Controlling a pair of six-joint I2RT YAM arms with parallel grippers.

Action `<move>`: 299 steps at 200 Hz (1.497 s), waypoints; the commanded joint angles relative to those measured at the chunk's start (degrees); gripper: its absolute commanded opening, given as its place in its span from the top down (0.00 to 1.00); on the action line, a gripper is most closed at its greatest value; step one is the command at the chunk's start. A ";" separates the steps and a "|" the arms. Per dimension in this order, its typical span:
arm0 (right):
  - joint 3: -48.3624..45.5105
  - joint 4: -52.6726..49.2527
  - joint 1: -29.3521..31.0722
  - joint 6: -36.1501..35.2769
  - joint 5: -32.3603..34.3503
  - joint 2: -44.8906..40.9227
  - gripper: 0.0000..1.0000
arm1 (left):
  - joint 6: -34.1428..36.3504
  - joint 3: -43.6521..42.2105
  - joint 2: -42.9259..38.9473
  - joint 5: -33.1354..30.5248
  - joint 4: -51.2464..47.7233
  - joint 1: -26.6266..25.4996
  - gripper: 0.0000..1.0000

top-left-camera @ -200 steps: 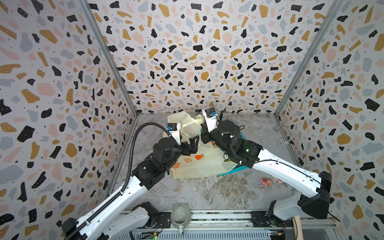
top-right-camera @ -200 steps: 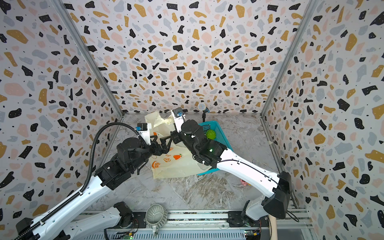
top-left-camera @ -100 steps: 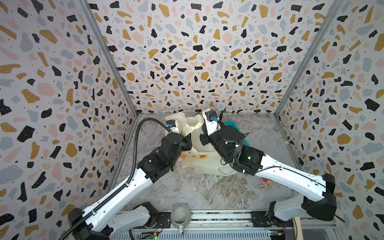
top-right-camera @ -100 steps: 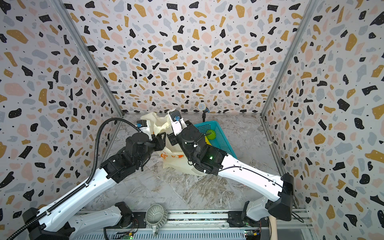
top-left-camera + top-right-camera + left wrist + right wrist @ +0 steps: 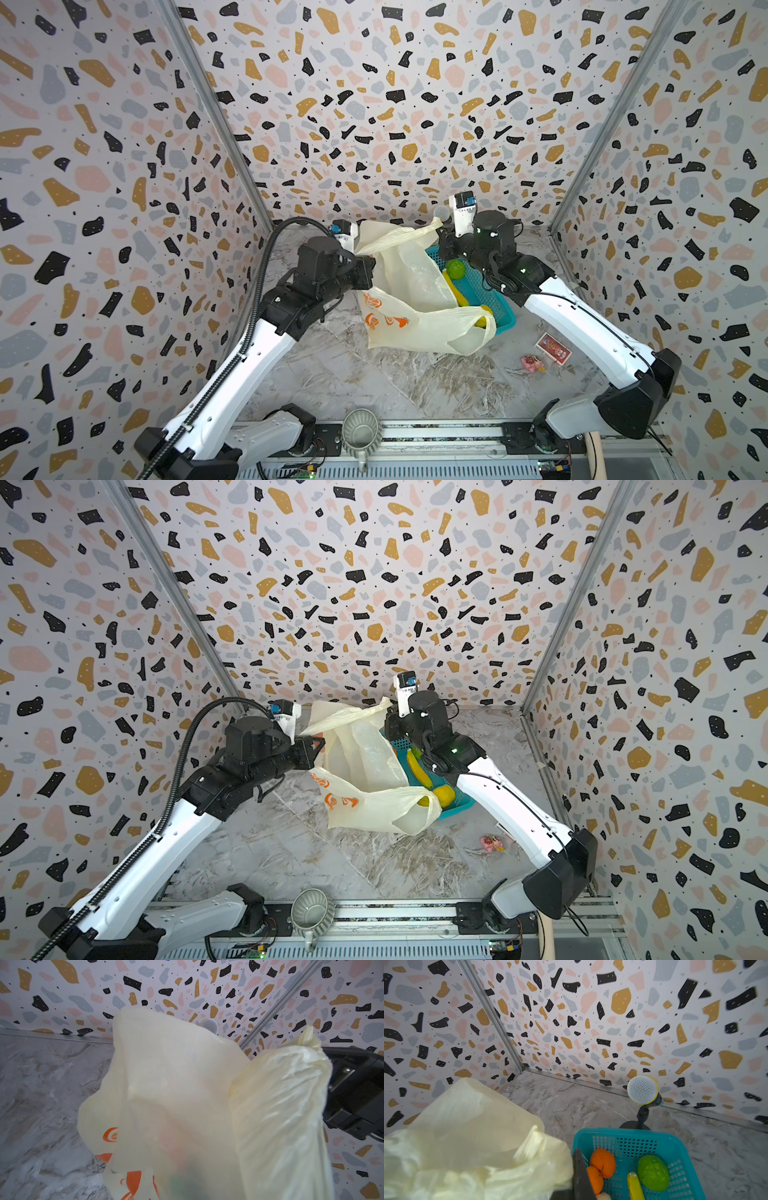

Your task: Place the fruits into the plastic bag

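My left arm [image 5: 249,365] and right arm [image 5: 582,328], white shells with black joints, rise from the near rail with bent elbows and meet toward the back of the marble-patterned table [image 5: 332,374]. The left gripper [image 5: 370,266] points toward the middle, its fingers pressed together on a fold at the upper edge of the plastic bag [image 5: 415,291]. The right gripper [image 5: 443,236] faces it, fingers pinching the end of a bag handle that is twisted into a thin rope running between the two.

The bag hangs slack from both grips. Its lower part lies crumpled on the table, and one loop handle rests across the near corner of a teal basket [image 5: 500,309]. The bag is thin, translucent, pale yellow, wrinkled and glossy, with orange printing [image 5: 374,311].

The basket is rigid, rectangular plastic with walls pierced by small holes. In the right wrist view it holds round oranges [image 5: 603,1162], a knobbly green fruit [image 5: 653,1172] and a smooth yellow banana [image 5: 634,1185].
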 commanded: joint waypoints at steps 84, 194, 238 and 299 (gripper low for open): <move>-12.76 -0.57 -18.23 8.24 -26.82 -3.02 0.33 | -1.06 -2.26 8.94 17.43 -1.09 7.40 1.00; -24.55 -10.08 -10.27 3.46 -5.35 -1.37 0.31 | -3.61 -6.99 9.28 16.24 4.33 10.18 1.00; -26.74 -8.29 -9.41 3.35 -6.83 4.39 0.40 | -1.63 -7.18 8.83 12.12 1.93 10.34 1.00; -28.51 -7.77 -8.40 2.47 -6.74 9.20 0.34 | -1.27 -7.22 8.68 11.28 1.70 10.47 1.00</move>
